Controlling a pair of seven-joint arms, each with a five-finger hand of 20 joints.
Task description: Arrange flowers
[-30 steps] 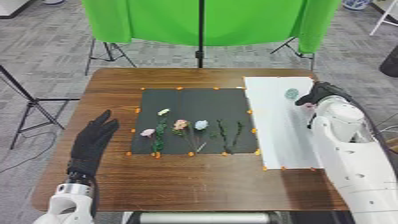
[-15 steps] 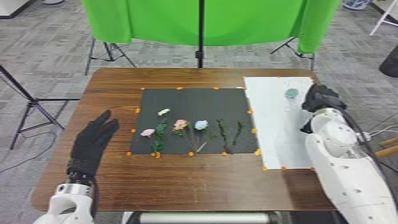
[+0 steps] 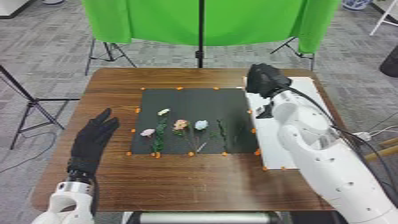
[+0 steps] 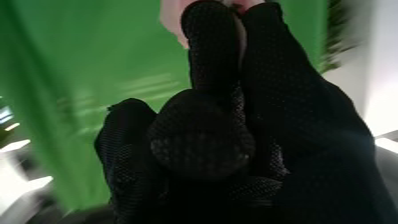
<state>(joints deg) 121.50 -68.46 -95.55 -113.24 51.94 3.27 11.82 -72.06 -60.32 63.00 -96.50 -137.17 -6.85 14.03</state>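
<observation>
My left hand point(image 3: 93, 135) is held open above the table's left side, its fingers straight. My right hand point(image 3: 266, 82) is over the far left part of the white sheet point(image 3: 277, 150). On the black mat point(image 3: 200, 99) lie a pale yellow flower point(image 3: 163, 112), a pink flower point(image 3: 147, 132), a peach flower point(image 3: 180, 124), a pale blue flower point(image 3: 201, 125) and green stems point(image 3: 160, 136). In the right wrist view my right hand point(image 4: 222, 65) holds nothing.
Orange tabs point(image 3: 258, 152) edge the mat and the sheet on the brown wooden table point(image 3: 209, 182). A green cloth point(image 3: 160, 22) hangs beyond the far edge, with a black stand point(image 3: 200, 54) before it. My right forearm covers much of the sheet.
My right hand has moved left, and farther from the robot, from the sheet's right edge to its far left part. The left hand has barely moved.
</observation>
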